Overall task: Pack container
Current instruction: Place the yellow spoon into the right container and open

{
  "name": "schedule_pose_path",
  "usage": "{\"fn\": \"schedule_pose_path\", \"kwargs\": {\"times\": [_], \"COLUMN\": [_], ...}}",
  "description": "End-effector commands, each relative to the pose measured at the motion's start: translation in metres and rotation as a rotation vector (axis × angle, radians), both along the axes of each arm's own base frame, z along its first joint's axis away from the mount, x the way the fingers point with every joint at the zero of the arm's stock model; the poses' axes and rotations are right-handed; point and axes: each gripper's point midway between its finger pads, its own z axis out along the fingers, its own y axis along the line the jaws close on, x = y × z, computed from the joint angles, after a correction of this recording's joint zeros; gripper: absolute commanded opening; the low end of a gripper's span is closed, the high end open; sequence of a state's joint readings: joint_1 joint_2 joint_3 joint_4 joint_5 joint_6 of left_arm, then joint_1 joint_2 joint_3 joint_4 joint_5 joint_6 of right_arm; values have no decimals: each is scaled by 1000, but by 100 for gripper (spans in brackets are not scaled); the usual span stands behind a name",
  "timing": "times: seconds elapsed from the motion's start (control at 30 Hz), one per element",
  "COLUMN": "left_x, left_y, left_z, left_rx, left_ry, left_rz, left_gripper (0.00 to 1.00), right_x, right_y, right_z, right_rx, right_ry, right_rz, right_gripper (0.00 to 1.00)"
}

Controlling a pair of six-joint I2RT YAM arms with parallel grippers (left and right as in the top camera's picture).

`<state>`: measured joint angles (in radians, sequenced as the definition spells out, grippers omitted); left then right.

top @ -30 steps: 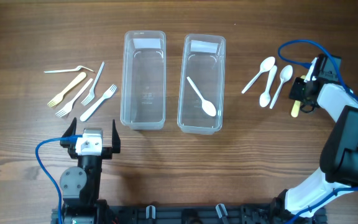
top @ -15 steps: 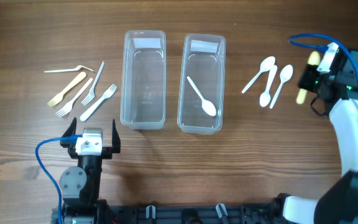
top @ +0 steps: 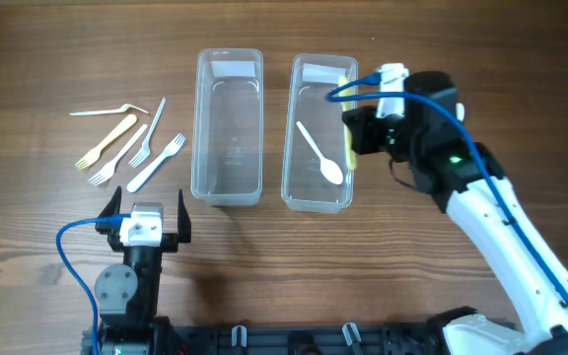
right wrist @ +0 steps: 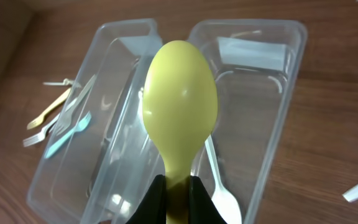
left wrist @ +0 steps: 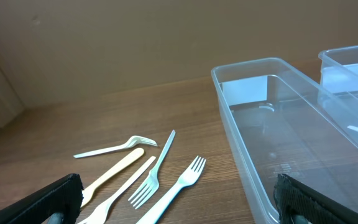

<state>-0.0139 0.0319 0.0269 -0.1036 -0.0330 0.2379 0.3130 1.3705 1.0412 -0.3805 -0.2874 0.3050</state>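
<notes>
Meanwhile, at the far left, the forks [top: 126,143] are lying loose on the bench [top: 47,266], none of them packed yet; just below them the left gripper [top: 149,205] is sitting with its jaws spread wide and holding nothing, exactly where it was a second ago; the left container [top: 229,187] is standing empty beside it; the right container [top: 319,202] is holding a single white spoon [top: 320,155], lying at a slant on its floor. What is changing is on the right: the right gripper [top: 355,133] is no longer out at the far right side of the bench, having swung across to hang over the right wall of the right container; it is pinching the handle of a yellow spoon [right wrist: 179,118] between nearly closed jaws, and its own camera is showing the bowl of that spoon poised above the container, slightly towards the wall shared with the left one. By my reading the carry is ending and the release is coming next; spoons seem to be going into the right container, so the forks are probably waiting for the left one.
</notes>
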Motion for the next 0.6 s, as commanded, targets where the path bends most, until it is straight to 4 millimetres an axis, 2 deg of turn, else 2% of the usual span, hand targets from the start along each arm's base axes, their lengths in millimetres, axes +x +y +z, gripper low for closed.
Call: {"fn": "schedule_pose_path", "kwargs": {"times": [0.0,0.03,0.07,0.1,0.13,0.2,0.3,0.33,0.4,0.43,0.47,0.53,0.57], "left_x": [0,0,0,0,0,0,0,0,0,0,0,0,0], "left_y": [1,1,1,1,1,1,1,1,1,1,1,1,1], "left_z": [-1,-1,-1,-1,-1,-1,-1,-1,-1,-1,-1,-1,-1], "left_rx": [-8,-8,-8,-8,-8,-8,-8,-8,-8,-8,-8,-8,-8], "left_ry": [-3,-3,-3,-3,-3,-3,-3,-3,-3,-3,-3,-3,-3], "left_rz": [7,7,7,7,7,7,7,7,7,7,7,7,7], "left_gripper": [100,100,100,100,100,100,100,100,100,100,100,100,100], "right_x": [2,4,5,5,6,13,17,17,13,3,-16,-28,-30], "right_y": [20,26,29,33,37,40,36,14,-31,-72,-121,-155,-166], "right_z": [-44,-58,-65,-69,-70,-54,-6,12,26,28,21,10,4], "right_rx": [-34,-30,-25,-16,-2,26,52,16,-85,-185,-327,-417,-430], "right_ry": [93,128,147,156,155,101,-7,-44,-79,-65,-10,53,84], "right_rz": [3,-2,-1,10,23,28,15,-62,-206,-338,-484,-577,-599], "right_gripper": [4,6,16,34,40,43,45,45,46,49,53,57,57]}}
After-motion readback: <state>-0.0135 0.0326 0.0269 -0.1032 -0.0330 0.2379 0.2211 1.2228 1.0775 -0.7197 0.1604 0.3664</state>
